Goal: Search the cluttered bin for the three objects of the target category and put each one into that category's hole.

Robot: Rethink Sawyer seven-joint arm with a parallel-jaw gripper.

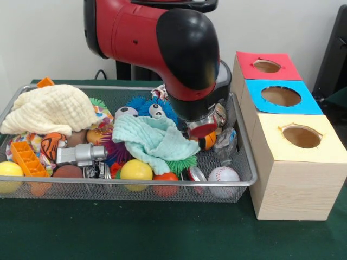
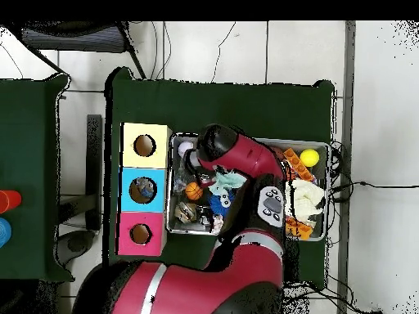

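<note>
A wire mesh bin holds a heap of toys. My gripper is down inside the bin's right part, just above a small basketball and beside a mint cloth. The arm's bulky wrist covers it, so its state does not show. A baseball, a yellow ball and a small soccer ball lie among the clutter. Right of the bin stand three boxes with round holes, topped red, blue and yellow. In the overhead view the arm hides the gripper; the basketball shows beside it.
A cream cloth is piled at the bin's left end, over an orange plastic block and a striped ball. A grey toy, a blue spiky ball and a clear bottle crowd the middle and right. Green felt covers the table.
</note>
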